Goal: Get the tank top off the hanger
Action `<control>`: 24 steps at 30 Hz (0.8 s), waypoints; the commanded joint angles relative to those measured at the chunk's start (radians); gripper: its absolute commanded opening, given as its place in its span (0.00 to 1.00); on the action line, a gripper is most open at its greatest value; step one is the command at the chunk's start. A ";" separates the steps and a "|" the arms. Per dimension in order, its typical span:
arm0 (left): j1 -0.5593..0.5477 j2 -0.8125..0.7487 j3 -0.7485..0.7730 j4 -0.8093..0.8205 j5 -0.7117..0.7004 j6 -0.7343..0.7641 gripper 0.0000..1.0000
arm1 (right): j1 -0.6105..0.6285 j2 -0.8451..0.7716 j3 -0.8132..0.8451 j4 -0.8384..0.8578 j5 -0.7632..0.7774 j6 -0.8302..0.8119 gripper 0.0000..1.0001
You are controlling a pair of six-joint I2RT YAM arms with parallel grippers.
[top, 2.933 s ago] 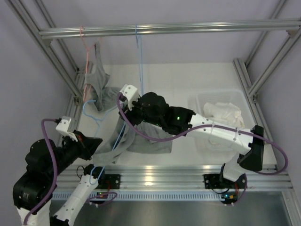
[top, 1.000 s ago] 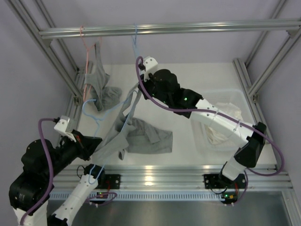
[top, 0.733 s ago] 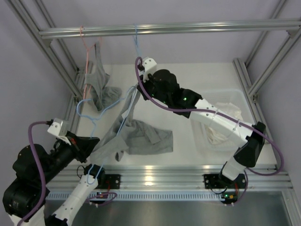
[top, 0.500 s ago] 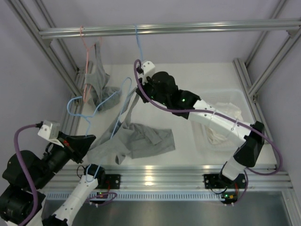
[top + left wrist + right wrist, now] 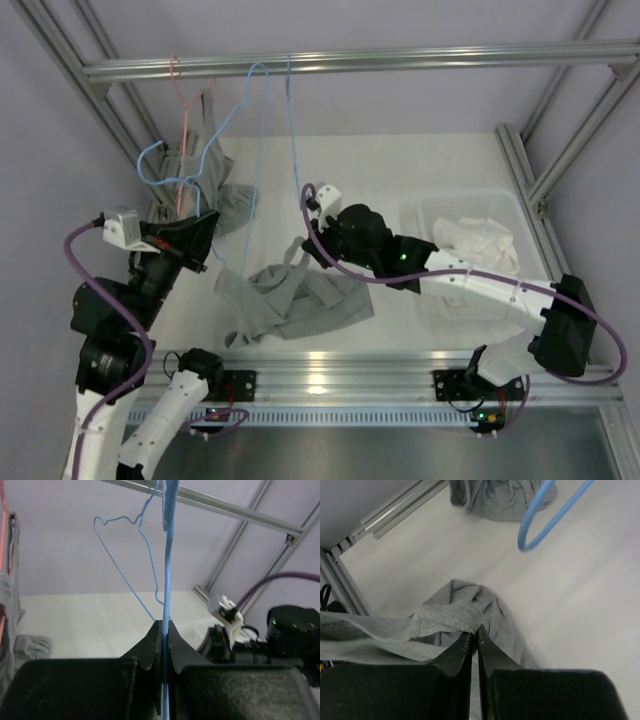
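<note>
The left fingers are pinched shut on the thin wire of the blue hanger, holding it lifted high over the far-left part of the worktop, with one shoulder end up by the overhead rail. Held up like that, the wire frame still runs into the cloth below it.

The grey tank top lies crumpled on the worktop near its near edge, left of centre, and its left part appears still threaded on the hanger. The right fingers are closed tight on one ribbed strap of it, well above the surface, which looks like the grip used to draw the garment down and away from the wire.

By this reading the separation is not yet done; what remains is probably drawing the rest of the garment off the hanger.

A second grey garment hangs on a pink hanger at the far-left corner, and a clear bin with white cloth sits by the right edge.
</note>
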 commanded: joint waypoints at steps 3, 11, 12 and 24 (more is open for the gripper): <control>-0.003 0.130 -0.054 0.495 -0.043 -0.018 0.00 | 0.019 -0.137 -0.174 0.134 0.108 0.036 0.00; -0.003 0.207 -0.044 0.531 -0.179 0.031 0.00 | 0.018 -0.240 -0.393 0.212 0.142 0.125 0.00; -0.002 0.202 -0.074 0.558 -0.167 0.035 0.00 | 0.018 -0.255 -0.413 0.226 0.138 0.135 0.00; -0.002 0.228 -0.130 0.602 -0.215 0.045 0.00 | 0.021 -0.264 -0.571 0.212 0.225 0.211 0.00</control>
